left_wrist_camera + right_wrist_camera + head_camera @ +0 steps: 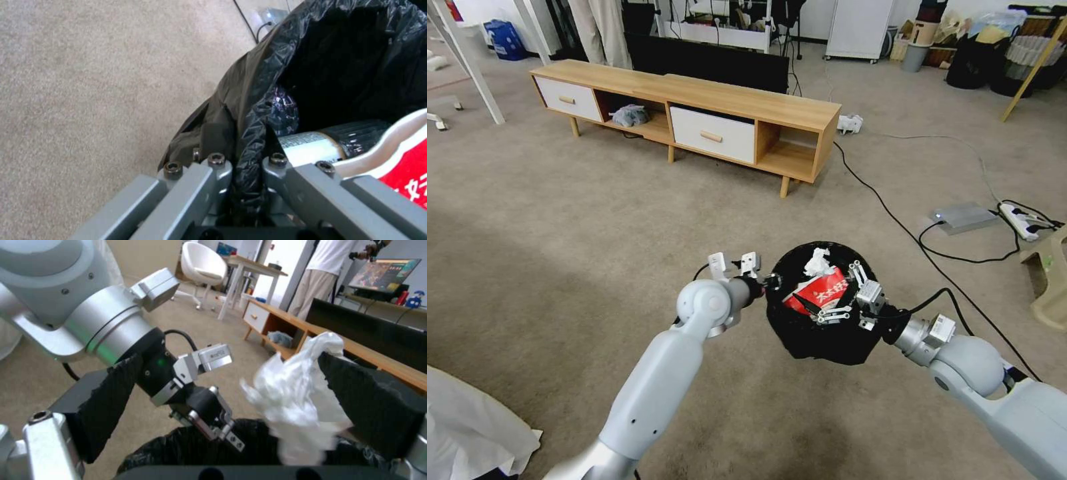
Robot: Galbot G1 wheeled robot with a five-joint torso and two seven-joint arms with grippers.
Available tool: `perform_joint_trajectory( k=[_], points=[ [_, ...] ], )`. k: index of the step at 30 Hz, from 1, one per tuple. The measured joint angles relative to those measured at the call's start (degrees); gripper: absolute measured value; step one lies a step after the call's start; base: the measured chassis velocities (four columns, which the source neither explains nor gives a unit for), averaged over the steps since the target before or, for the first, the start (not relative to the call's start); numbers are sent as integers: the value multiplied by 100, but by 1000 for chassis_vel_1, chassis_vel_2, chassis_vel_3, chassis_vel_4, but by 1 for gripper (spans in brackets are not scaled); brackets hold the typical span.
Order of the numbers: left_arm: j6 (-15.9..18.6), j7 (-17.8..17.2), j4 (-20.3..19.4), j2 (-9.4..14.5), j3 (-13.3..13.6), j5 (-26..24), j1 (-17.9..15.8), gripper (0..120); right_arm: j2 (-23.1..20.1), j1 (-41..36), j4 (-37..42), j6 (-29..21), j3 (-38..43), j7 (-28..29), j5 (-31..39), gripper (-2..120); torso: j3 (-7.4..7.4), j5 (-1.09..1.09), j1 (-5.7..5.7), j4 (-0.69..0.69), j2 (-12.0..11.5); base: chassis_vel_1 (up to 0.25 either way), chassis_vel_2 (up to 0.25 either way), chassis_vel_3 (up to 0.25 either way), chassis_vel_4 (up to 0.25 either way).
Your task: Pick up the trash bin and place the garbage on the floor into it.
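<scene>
Two grey arms reach forward from the near edge of your head view, and they meet at the trash bin (820, 347).

Item 1, trash bin: round, lined with a crinkled black bag folded over the rim, held by its left rim in the left gripper alone.

Item 2, contents of the bin: you see a red-and-white wrapper (820, 291) lying across the opening, a white paper wad (818, 262) at its far side, and, in the left wrist view, a plastic bottle (329, 141) with a pale label lying under the wrapper.

Item 3, left gripper (770, 280): at the bin's left rim. Your left wrist view shows its fingers (213, 166) pressed together on the folded bag and rim, one outside and one inside.

Item 4, right gripper (837, 293): over the bin's right half, above the wrapper. Its black-padded fingers (369, 406) stand spread, with the white wad between them in the right wrist view; you cannot tell whether either pad touches it.

Item 5, floor: beige-grey carpet under and all around the bin.

Item 6, surroundings: a low wooden TV cabinet (694, 113) with two white drawers stands well beyond the bin; black cables (894, 213), a power strip (1024, 220) and a flat grey box (964, 217) lie on the carpet to your right.
</scene>
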Motion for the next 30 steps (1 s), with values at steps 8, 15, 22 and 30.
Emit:
perform_joint_trajectory(
  k=[8,15,22,30],
  points=[
    [-1,-11,-120,27,3,19,26,1,-146,-86,78,-171,8,31,232,100,0,-1,0,0,0,0,0,0,0],
    [8,-48,-273,146,-55,26,84,1,-324,-251,175,-612,21,346,367,100,0,-1,0,0,0,0,0,0,0],
    [14,-65,-382,245,-91,40,189,1,-499,-294,265,-962,-75,515,752,100,0,-1,0,0,0,0,0,0,0],
    [16,-66,-477,350,-132,40,222,1,-761,-277,294,-1272,-228,676,755,100,0,-1,0,0,0,0,0,0,0]
  ],
)
